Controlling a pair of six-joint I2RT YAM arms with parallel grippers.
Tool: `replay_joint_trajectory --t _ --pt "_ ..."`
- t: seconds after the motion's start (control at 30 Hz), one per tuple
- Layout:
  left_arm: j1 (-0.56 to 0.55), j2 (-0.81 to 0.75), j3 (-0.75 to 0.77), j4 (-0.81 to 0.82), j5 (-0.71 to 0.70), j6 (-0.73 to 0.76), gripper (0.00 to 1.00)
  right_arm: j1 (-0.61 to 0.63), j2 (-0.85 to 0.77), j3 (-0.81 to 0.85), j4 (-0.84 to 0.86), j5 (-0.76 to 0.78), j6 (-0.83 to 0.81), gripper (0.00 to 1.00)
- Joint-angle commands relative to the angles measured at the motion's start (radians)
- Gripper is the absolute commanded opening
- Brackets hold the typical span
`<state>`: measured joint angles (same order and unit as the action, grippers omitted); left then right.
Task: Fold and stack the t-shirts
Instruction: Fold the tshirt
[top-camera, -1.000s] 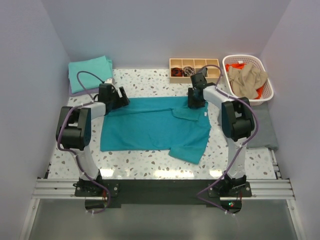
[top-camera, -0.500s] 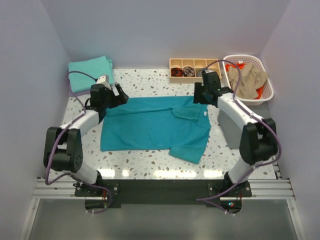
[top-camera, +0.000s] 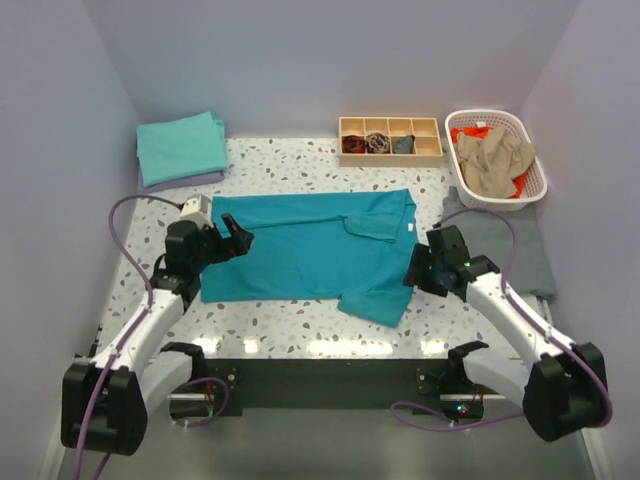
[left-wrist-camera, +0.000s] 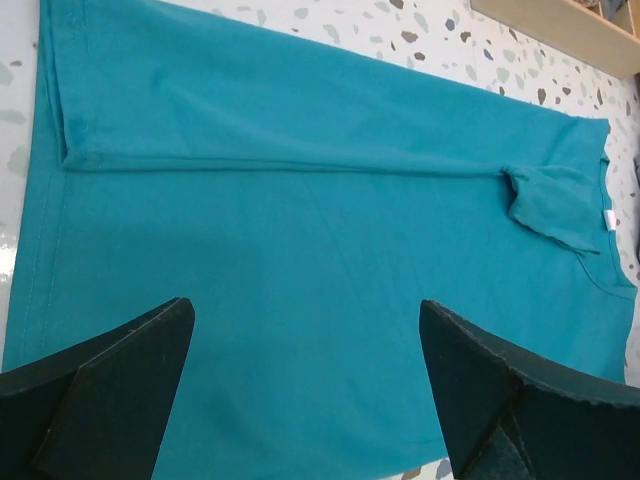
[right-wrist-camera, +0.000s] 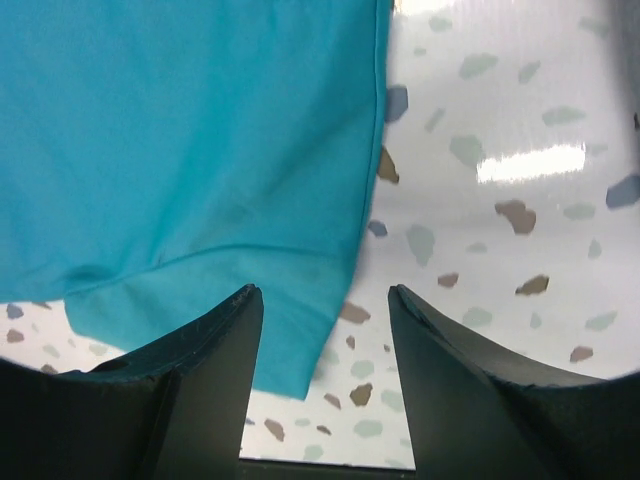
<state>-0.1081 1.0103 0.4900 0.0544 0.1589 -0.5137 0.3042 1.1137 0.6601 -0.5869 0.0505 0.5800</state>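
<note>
Top external: one teal t-shirt (top-camera: 300, 255) flat; two folded shirts (top-camera: 180, 148); one basket (top-camera: 500, 203); left tool (left-wrist-camera: 305, 330), right tool (right-wrist-camera: 325, 305) wide.

Wooden compartment tray (top-camera: 390, 160), white lattice basket (top-camera: 503, 202), speckled terrazzo table (top-camera: 300, 320)

Near strip: bare table (top-camera: 280, 315) between the teal shirt (top-camera: 300, 245) and the arm bases, open across its width.
Far strip: narrow bare lane between the shirt and the wooden tray (top-camera: 390, 138).
Far left corner: taken by folded shirts (top-camera: 180, 148), close to the wall.
Right side: basket (top-camera: 535, 185) fills the far corner; grey cloth (top-camera: 515, 250) lies flat beside the shirt.
Left gripper (top-camera: 240, 240): over the shirt's left edge, jaws wide, nothing between.
Right gripper (top-camera: 414, 270): at the shirt's right edge, jaws apart, nothing gripped.
</note>
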Motion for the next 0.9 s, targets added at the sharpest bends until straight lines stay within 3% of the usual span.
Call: replay_joint_trajectory --t 0.0,0.2,0.4,0.6,0.7,0.83,0.87 --pt "-0.012 -0.119 -0.074 -0.047 -0.039 -0.028 1.0 0.039 -0.15 -0.06 -0.088 -0.006 0.144 0.57" --pt "-0.018 -0.182 -0.142 -0.132 -0.081 -0.058 1.0 0.154 -0.229 -0.161 -0.111 -0.02 0.273 0.55" --pt "-0.025 -0.202 -0.168 -0.209 -0.157 -0.083 1.0 0.282 -0.192 -0.221 -0.045 -0.008 0.375 0.54" --pt "-0.031 -0.202 -0.169 -0.229 -0.252 -0.121 1.0 0.296 -0.105 -0.255 0.07 -0.023 0.396 0.53" --pt "-0.033 -0.191 -0.165 -0.235 -0.268 -0.128 1.0 0.296 -0.052 -0.267 0.149 -0.043 0.394 0.48" --pt "-0.034 -0.176 -0.157 -0.234 -0.274 -0.118 1.0 0.303 -0.025 -0.26 0.194 -0.047 0.394 0.28" --pt "-0.033 -0.171 -0.154 -0.234 -0.274 -0.118 1.0 0.305 -0.026 -0.254 0.188 -0.049 0.391 0.15"
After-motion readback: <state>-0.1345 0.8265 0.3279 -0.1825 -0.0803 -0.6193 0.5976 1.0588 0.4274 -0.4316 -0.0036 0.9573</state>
